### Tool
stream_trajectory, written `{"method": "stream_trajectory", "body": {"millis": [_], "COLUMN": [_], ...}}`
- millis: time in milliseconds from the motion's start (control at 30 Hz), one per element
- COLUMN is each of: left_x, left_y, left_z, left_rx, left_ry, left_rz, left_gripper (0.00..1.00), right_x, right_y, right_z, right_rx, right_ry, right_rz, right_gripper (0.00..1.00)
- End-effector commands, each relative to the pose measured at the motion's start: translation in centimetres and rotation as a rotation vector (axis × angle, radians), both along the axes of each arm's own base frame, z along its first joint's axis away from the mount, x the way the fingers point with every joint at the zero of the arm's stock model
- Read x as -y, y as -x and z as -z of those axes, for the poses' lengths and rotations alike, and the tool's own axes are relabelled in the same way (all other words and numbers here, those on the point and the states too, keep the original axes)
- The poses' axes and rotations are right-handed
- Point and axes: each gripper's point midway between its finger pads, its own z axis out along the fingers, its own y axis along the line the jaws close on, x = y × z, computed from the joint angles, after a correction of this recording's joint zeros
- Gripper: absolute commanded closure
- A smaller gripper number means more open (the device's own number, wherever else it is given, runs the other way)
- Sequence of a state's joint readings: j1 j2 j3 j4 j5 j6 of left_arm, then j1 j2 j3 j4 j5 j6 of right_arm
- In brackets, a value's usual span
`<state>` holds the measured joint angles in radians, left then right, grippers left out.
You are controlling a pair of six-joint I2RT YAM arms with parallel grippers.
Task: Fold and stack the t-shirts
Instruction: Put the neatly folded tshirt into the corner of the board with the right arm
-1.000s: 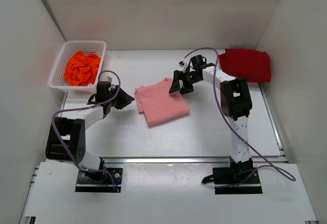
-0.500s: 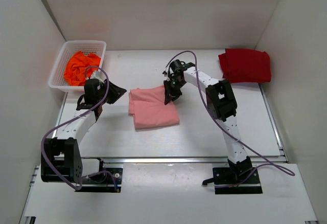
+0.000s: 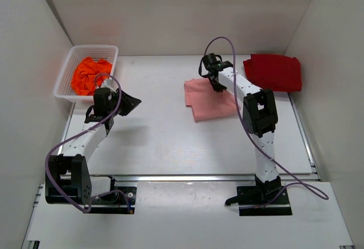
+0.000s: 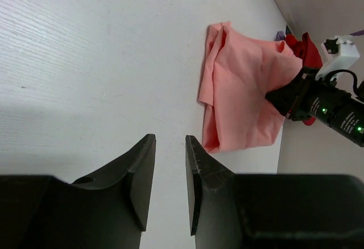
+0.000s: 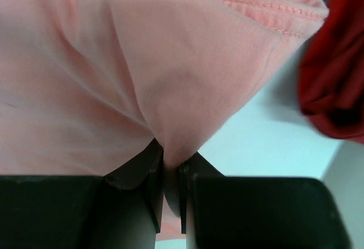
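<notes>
With my right gripper (image 5: 170, 164) I am pinching a bunched fold of the salmon-pink t-shirt (image 3: 211, 100) tight between my fingers. The rest of that shirt is lying folded on the table (image 3: 159, 141), close beside the dark red t-shirt (image 3: 273, 71) at the far right. My left gripper (image 4: 169, 146) is hovering over bare table with its fingers a narrow gap apart, gripping nothing, near the white basket (image 3: 62, 75) where the orange t-shirt (image 3: 90, 74) is lying crumpled.

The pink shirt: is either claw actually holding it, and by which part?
Yes. The right gripper is pinching the salmon-pink t-shirt by a bunched fold of cloth near its far edge. The left gripper holds nothing.
</notes>
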<state>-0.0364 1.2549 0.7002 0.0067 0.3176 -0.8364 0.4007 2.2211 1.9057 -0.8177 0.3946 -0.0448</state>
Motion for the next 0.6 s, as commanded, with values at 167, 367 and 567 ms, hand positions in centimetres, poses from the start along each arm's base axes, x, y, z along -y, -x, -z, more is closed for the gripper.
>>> {"method": "stream_trajectory", "body": {"millis": [167, 367, 567], "left_x": [0.4, 0.4, 1.0], "left_y": [-0.3, -0.6, -1.0], "left_z": [-0.5, 0.1, 0.4], "left_rx": [0.011, 0.001, -0.009], "left_ry": [0.003, -0.001, -0.021], "left_rz": [0.027, 0.031, 0.053], "left_gripper": [0.61, 0.62, 0.62], "right_x": [7.6, 12.6, 21.3], "right_y": [-6.0, -7.2, -8.7], "right_z": [-11.3, -17.6, -19.0], "right_rx": [0.271, 0.382, 0.443], "right_ry": [0.114, -0.074, -0.104], "right_rz": [0.071, 0.117, 0.252], "right_gripper": [1.00, 1.00, 1.00]}}
